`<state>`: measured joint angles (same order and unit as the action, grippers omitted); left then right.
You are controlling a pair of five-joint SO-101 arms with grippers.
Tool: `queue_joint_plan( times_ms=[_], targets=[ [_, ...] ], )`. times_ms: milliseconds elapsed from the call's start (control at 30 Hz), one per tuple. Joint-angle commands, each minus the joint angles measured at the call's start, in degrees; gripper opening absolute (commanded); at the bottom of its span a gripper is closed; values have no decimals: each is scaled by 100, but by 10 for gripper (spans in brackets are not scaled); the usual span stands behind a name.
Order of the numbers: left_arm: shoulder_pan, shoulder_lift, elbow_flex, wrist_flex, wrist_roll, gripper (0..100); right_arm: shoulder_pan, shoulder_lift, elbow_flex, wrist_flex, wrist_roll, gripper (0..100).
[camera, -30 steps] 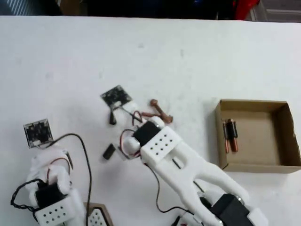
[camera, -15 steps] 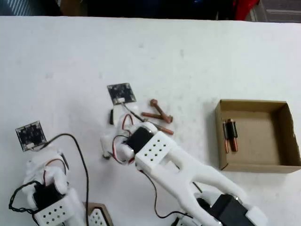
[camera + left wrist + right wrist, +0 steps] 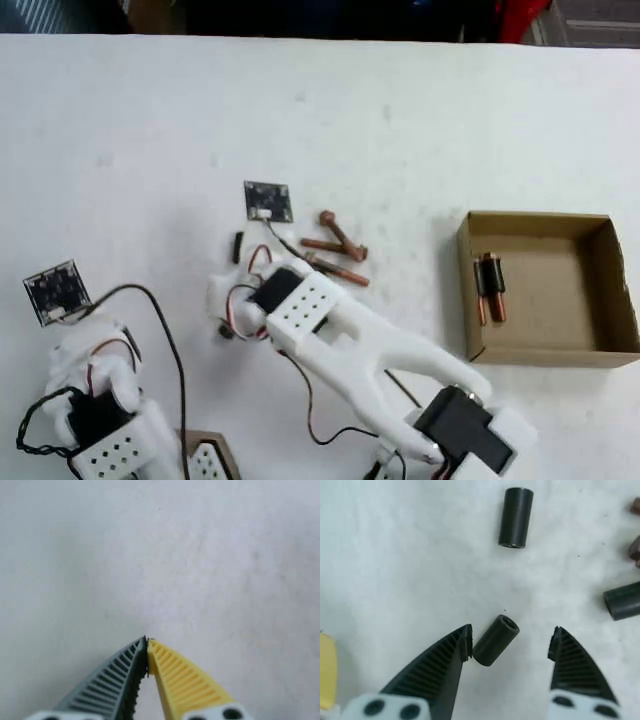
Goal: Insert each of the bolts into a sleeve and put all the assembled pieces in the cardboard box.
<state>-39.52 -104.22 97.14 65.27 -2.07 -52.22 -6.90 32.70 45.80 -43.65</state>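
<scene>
No readable text, label, number or sign appears on anything in these views.

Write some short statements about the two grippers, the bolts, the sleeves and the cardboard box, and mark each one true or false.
1. The right gripper is open, with a black cylindrical sleeve lying between its fingers. True.
2. The left gripper holds a bolt. False: it is shut on nothing, above the bare white table.
3. The brown cardboard box is empty. False: one assembled bolt-and-sleeve piece lies inside.
4. Copper-coloured bolts lie on the table outside the box. True.
</scene>
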Motion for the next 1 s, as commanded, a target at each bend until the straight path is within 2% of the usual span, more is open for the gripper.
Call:
queue_joint_plan(
  times_ms=[0, 200, 533, 967],
  targets=[
    [-75, -48, -9, 53, -18, 23, -75, -31, -246, -75, -35, 219],
    [-75, -48, -9, 53, -18, 23, -426, -22, -114, -22, -44, 219],
    [-75, -48, -9, 53, -9, 23, -426, -22, 158, -57, -299, 219],
    [-75, -48, -9, 53, -9, 23, -303, -13, 888, -1323, -624, 217]
  ],
)
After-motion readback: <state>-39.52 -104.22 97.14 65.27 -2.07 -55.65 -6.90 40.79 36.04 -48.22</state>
